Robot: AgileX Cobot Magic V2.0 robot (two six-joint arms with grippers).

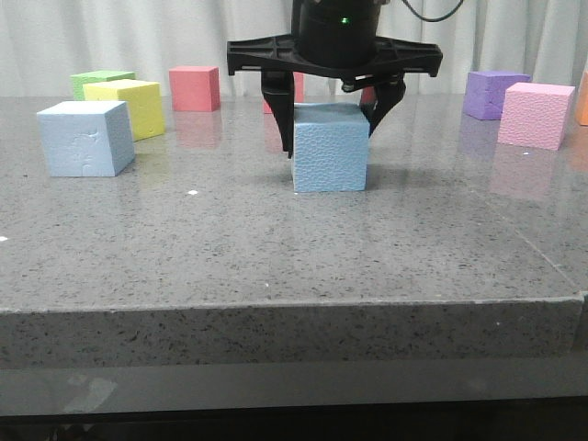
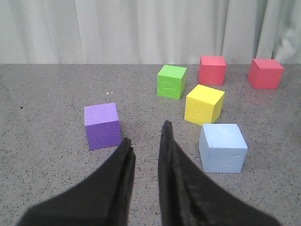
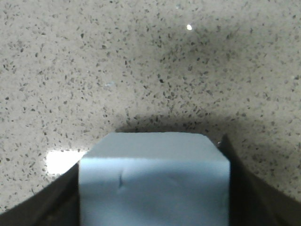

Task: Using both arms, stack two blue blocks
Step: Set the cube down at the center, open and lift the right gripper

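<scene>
One blue block (image 1: 331,152) rests on the table (image 1: 276,248) at the middle. My right gripper (image 1: 328,138) is just above it, opening, with its fingers (image 1: 276,115) at the block's upper sides. In the right wrist view the block (image 3: 153,179) fills the gap between the dark fingers (image 3: 244,188), but the right gripper (image 3: 153,197) is opening. The second blue block (image 1: 84,138) stands at the left. It also shows in the left wrist view (image 2: 222,147), beside my left gripper (image 2: 145,134). That gripper is open a little, empty, high over the table, and out of the front view.
Yellow (image 1: 129,107), green (image 1: 99,81) and red (image 1: 195,88) cubes stand behind the left blue block. A purple cube (image 1: 494,94) and a pink cube (image 1: 535,115) stand at the back right. Another purple cube (image 2: 101,125) lies near the left fingers.
</scene>
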